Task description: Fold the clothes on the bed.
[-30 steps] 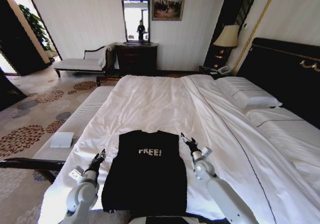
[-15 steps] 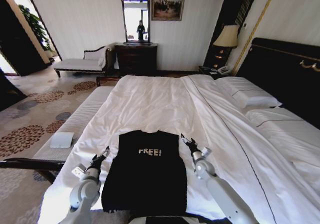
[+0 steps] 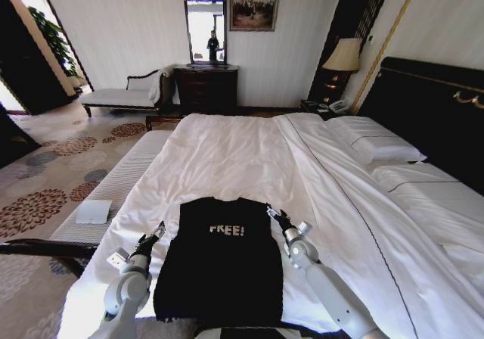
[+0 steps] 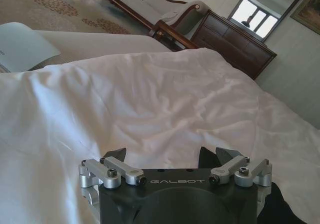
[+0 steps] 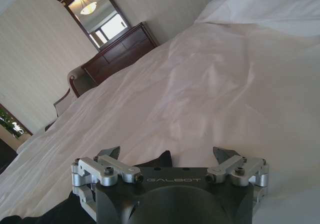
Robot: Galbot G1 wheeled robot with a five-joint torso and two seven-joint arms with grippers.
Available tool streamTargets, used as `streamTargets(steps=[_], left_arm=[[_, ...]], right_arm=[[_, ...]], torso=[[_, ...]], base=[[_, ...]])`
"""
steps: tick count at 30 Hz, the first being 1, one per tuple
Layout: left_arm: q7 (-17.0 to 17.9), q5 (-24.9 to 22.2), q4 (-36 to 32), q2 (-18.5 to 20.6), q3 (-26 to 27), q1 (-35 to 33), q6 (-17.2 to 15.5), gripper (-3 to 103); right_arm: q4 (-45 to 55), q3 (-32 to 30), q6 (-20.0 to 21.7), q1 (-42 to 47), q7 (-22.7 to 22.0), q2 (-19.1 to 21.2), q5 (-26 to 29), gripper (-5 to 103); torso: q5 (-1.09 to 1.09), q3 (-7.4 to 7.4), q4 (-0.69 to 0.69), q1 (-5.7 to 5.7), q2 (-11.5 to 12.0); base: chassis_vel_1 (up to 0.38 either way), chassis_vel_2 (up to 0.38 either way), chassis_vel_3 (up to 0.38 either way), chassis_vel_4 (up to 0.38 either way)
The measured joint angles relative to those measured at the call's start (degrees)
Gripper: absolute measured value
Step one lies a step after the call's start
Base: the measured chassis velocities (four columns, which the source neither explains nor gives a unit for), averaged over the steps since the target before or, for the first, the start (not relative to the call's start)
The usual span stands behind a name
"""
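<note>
1. The left gripper [image 3: 153, 233] reaches forward low over the bed [image 3: 249, 157], just beside the T-shirt [image 3: 223, 267], fingers apart and empty.
2. The right gripper [image 3: 276, 216] sits at the shirt's opposite shoulder, fingers spread.
3. The shirt's hem lies just above the near edge of the head view.

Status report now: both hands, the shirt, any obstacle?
Left hand open, beside the shirt's left edge. Right hand open, at the shirt's right shoulder. Shirt flat on the bed, sleeveless. No obstacle nearby.
</note>
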State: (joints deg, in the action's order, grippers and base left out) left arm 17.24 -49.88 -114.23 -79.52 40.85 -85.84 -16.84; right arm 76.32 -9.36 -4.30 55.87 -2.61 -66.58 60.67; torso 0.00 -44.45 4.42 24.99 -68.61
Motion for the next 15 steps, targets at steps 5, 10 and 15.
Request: streamTargets(steps=[5, 10, 15], left_arm=[[-0.5, -0.4, 1.0, -0.1, -0.1, -0.4, 0.6, 100], [-0.5, -0.5, 1.1, -0.3, -0.1, -0.4, 0.6, 100], [-0.4, -0.4, 1.2, -0.1, 0.2, -0.7, 0.6, 100]], right_arm=[[-2.4, -0.2, 0.8, -0.8, 1.8, -0.7, 0.5, 100], [-3.9, -0.6, 0.8, -0.7, 3.9, -1.7, 0.1, 100], [-4.3, -0.8, 1.3, -0.6, 6.6, -2.1, 1.4, 100]], torso=[[-0.01, 0.0, 0.0, 0.0, 0.0], [0.0, 0.0, 0.0, 0.0, 0.0], [-0.01, 0.0, 0.0, 0.0, 0.0]], base=[[0.0, 0.0, 0.0, 0.0], [0.0, 0.0, 0.0, 0.0], [0.0, 0.0, 0.0, 0.0]])
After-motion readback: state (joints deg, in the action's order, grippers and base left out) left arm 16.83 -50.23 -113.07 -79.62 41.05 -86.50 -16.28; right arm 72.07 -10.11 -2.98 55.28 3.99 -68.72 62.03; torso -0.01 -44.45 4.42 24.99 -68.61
